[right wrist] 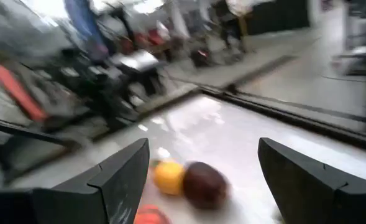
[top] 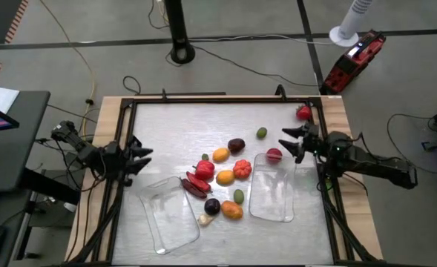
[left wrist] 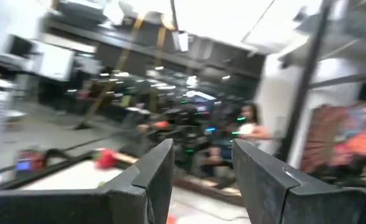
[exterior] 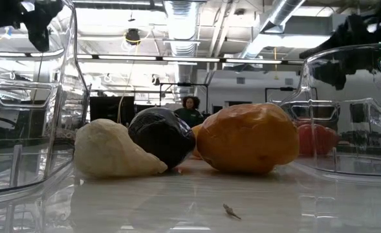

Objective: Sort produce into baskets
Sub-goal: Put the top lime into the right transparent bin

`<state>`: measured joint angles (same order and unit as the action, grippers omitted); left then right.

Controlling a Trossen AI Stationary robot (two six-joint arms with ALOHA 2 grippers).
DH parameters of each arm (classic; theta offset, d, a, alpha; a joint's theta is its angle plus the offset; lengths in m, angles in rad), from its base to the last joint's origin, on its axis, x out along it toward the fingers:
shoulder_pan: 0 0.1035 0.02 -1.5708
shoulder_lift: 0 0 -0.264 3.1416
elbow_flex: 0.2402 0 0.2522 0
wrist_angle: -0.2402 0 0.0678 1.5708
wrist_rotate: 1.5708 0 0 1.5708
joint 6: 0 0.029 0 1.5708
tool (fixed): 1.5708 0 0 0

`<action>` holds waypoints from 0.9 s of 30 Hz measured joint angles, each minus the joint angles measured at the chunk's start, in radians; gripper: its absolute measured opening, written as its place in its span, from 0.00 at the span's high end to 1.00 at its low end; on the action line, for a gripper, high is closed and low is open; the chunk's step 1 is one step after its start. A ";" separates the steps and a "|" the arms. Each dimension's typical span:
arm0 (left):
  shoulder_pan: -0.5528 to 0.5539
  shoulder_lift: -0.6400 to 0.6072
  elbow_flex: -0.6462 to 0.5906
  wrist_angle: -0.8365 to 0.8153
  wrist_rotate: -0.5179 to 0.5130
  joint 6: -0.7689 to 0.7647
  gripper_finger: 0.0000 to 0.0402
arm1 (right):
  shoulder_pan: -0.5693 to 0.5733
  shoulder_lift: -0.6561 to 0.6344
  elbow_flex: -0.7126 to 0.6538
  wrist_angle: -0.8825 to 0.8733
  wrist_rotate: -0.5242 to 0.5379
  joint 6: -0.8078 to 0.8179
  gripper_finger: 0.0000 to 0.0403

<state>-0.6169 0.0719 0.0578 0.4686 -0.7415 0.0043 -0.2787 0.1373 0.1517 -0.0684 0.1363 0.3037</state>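
With both sets of jaws spread and empty, my left gripper [top: 140, 159] hangs at the table's left edge above the left basket [top: 170, 213], and my right gripper [top: 291, 141] hangs beside a red piece [top: 274, 156] on the rim of the right basket [top: 272, 187]. Remaining produce [top: 225, 176] lies between the baskets; one red piece [top: 303, 113] sits at the far right corner.

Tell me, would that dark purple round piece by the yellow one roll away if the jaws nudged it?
Probably. The dark purple piece looks rounded and smooth, and the tabletop is glossy, so a nudge may roll or slide it. It seems a small toy, likely light. The yellow piece beside it might stop it.
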 joint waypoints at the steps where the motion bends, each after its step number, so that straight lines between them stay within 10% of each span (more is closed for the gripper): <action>1: 0.002 0.000 0.022 -0.038 -0.025 0.002 0.63 | -0.013 0.036 0.027 -0.033 0.000 -0.007 0.19; 10: 0.082 0.000 0.172 -0.384 -0.119 -0.078 0.63 | -0.189 0.471 0.209 -0.143 -0.062 -0.069 0.17; 27: 0.184 0.085 0.220 -0.413 -0.043 0.007 0.38 | -0.305 1.150 0.569 -0.287 -0.132 -0.128 0.03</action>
<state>-0.4328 0.1568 0.2777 0.0554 -0.7844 0.0118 -0.5834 1.2874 0.7205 -0.3550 0.0040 0.1753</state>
